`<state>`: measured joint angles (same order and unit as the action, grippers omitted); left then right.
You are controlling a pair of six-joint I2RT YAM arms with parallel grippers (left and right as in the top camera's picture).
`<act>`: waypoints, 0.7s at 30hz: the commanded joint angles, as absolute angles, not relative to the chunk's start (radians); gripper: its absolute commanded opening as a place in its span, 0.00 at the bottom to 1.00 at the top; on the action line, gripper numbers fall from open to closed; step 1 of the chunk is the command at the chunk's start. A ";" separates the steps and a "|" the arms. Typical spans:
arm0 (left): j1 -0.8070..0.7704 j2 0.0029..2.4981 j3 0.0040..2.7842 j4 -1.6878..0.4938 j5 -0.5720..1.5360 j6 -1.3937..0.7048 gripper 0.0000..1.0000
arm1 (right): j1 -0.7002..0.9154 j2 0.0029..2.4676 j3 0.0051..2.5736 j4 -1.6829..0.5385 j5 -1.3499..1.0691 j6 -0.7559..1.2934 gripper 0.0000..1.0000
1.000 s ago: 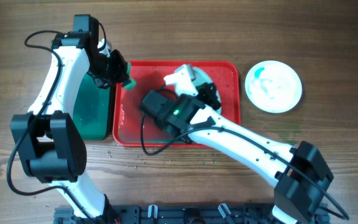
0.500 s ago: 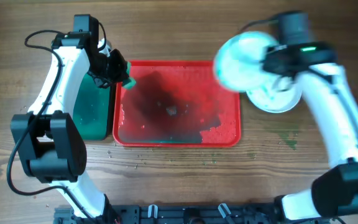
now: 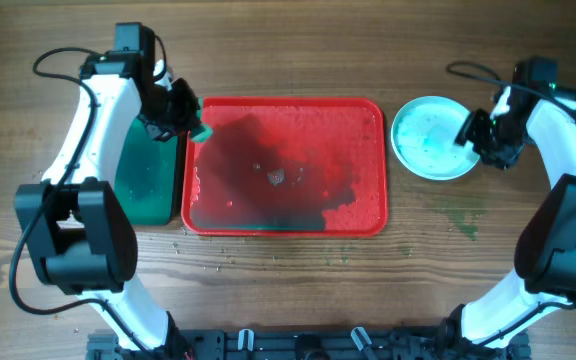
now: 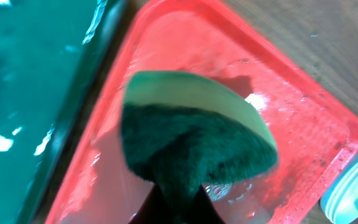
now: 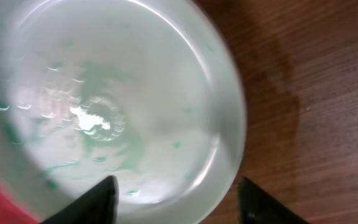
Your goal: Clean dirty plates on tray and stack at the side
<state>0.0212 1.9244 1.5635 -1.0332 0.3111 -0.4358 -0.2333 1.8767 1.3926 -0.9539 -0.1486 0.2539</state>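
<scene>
The red tray (image 3: 368,215) holds no plates, only dark wet smears and water. The plates (image 3: 428,138) lie stacked on the wood right of the tray, the top one faintly streaked with green (image 5: 104,106); their layered rims (image 4: 353,190) show in the left wrist view. My right gripper (image 3: 471,133) (image 5: 179,208) stands open over the top plate's right rim, one finger above the plate, the other above the table. My left gripper (image 3: 190,122) (image 4: 179,208) is shut on a green sponge (image 3: 203,131) (image 4: 191,137) above the tray's far left corner (image 4: 303,143).
A dark green tray (image 3: 148,175) (image 4: 30,74) with water lies right against the red tray's left side. Small crumbs dot the wood (image 3: 218,262) in front of the red tray. Bare table (image 5: 309,93) shows right of the plates.
My right arm lifted a plate off the red tray, carried it right onto the stack and opened its jaws. The left arm and sponge have barely moved.
</scene>
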 commanded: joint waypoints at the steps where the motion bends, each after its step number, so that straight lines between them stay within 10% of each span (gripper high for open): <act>1: 0.122 1.872 1.565 -1.142 0.174 -0.568 0.04 | -0.062 1.821 1.552 -0.981 -0.224 0.184 0.88; 7: 0.173 1.880 1.453 -1.151 -0.069 -0.591 0.04 | 0.262 1.874 1.556 -0.891 -0.232 0.185 0.94; 8: 0.175 1.881 1.410 -1.109 -0.075 -0.584 0.16 | 0.289 1.876 1.556 -0.899 -0.204 0.183 0.96; 10: 0.175 1.881 1.400 -1.099 -0.077 -0.584 0.73 | 0.290 1.876 1.556 -0.914 -0.199 0.183 0.98; 12: 0.175 1.872 1.412 -1.111 -0.076 -0.585 0.91 | 0.286 1.872 1.556 -0.921 -0.199 0.182 0.98; 21: 0.170 1.529 1.744 -1.205 0.096 -0.697 1.00 | 0.227 1.668 1.858 -1.110 -0.199 0.093 0.98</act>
